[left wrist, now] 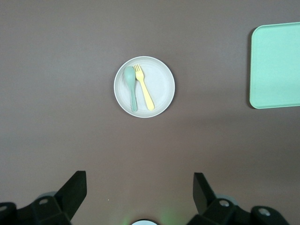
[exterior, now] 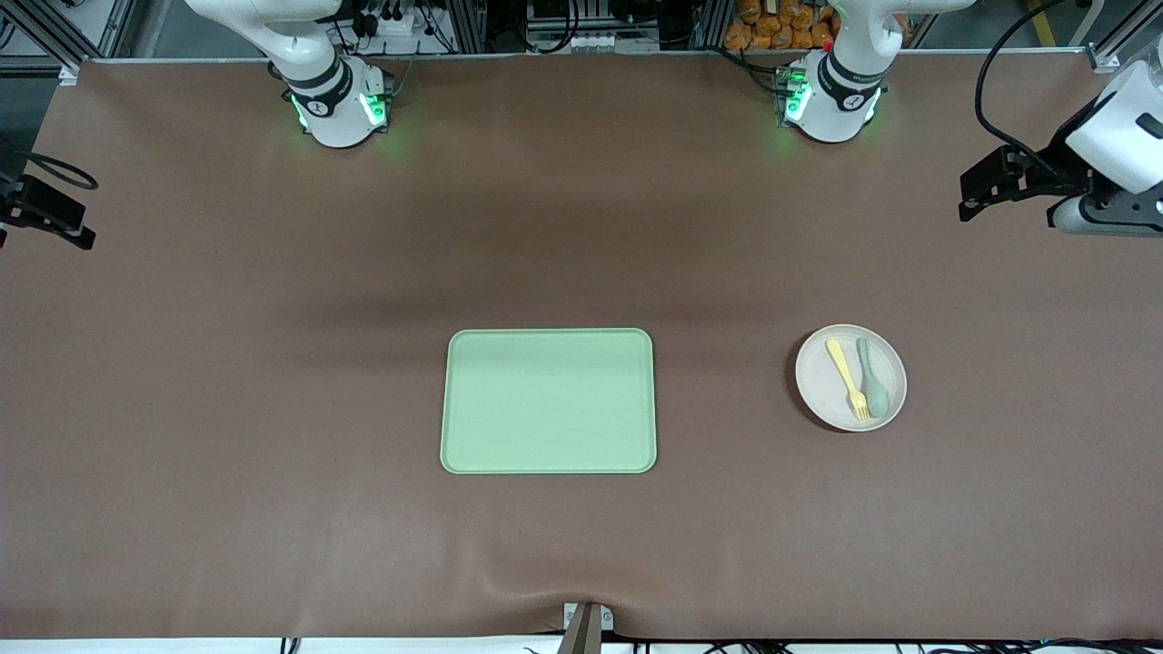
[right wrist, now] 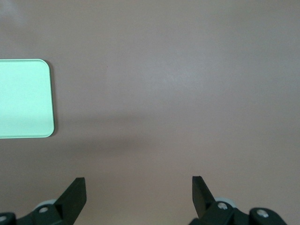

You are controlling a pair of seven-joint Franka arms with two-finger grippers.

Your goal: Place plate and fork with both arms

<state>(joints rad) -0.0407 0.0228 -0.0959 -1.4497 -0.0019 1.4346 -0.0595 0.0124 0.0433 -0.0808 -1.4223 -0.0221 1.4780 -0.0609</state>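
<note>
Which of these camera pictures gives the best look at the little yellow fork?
The left wrist view: it looks straight down on the fork, showing its tines and handle clearly as it lies on the plate beside the spoon. The front view shows the fork smaller. The right wrist view does not show it.

Even overhead light, soft shadows, sharp focus

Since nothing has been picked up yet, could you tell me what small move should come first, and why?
Probably lower the left gripper toward the plate. It hangs open above the table with the plate in its view, while the fork and spoon lie on that plate, toward the left arm's end. The tray is bare; the right gripper waits open.
</note>
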